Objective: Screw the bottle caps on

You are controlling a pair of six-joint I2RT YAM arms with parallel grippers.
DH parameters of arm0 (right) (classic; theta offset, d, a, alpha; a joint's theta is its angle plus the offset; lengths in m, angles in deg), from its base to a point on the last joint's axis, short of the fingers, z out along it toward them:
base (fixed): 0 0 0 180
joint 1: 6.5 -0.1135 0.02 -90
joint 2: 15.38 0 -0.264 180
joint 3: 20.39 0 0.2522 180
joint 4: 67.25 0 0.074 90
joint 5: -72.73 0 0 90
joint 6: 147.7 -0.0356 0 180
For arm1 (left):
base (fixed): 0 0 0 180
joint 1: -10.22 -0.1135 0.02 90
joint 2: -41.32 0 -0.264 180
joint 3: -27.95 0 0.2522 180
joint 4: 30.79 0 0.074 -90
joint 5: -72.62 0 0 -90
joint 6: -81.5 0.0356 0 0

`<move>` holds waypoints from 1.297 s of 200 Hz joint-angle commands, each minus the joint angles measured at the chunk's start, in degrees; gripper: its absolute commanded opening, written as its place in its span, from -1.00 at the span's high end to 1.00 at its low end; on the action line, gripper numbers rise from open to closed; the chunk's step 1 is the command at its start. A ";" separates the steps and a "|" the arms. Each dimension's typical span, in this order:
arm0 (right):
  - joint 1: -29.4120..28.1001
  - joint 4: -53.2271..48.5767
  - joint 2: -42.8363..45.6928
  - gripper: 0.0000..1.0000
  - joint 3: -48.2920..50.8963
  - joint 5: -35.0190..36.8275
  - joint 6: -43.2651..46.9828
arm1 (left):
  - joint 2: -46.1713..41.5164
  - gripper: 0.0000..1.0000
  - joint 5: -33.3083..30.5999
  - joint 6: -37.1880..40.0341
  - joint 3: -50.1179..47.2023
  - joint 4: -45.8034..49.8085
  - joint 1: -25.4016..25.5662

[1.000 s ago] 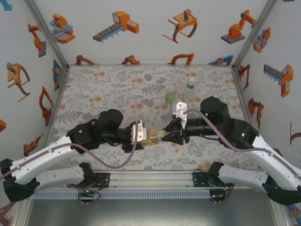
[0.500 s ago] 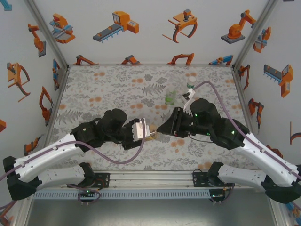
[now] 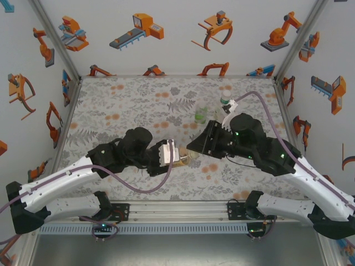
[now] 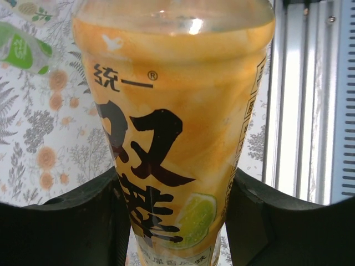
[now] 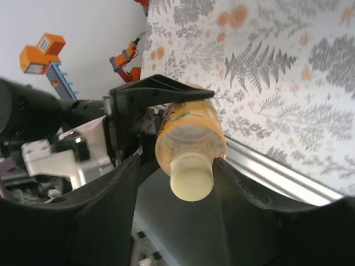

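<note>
Clamping the bottle [image 4: 172, 138] sideways mid-frame, the left gripper [image 4: 177, 221] offers its neck — the right gripper [image 5: 176, 172] (parted, gripping nothing) straddles the cap [image 5: 191, 178].

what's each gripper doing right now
left gripper: shut on the amber bottle.
right gripper: open, straddling the pale cap on that bottle, not clamping it.

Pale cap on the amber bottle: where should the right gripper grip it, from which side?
Grip the pale cap by its round side wall, one finger each side, coming end-on along the neck. The left gripper clamps the amber bottle by its labelled body, so the capped end juts free inside the open right gripper.
</note>
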 commanded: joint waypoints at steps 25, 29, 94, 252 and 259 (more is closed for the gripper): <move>-0.08 6.21 5.90 -0.03 -1.00 -3.70 26.94 | -2.16 1.00 5.99 -1.02 0.62 -0.41 0.33; -0.08 7.15 6.46 -0.02 -0.52 -4.96 29.24 | -2.32 1.00 6.46 -1.17 0.60 -0.46 0.30; -0.08 6.43 9.92 -0.06 1.40 -24.06 57.67 | -3.98 1.00 11.96 -1.58 0.82 0.38 0.32; -0.05 3.01 4.39 0.02 -0.21 -33.31 78.58 | -1.94 1.00 16.11 -0.13 2.66 2.02 0.36; -0.09 3.15 4.22 0.04 -0.16 -33.44 78.59 | -1.96 1.00 15.97 0.00 2.66 2.05 0.36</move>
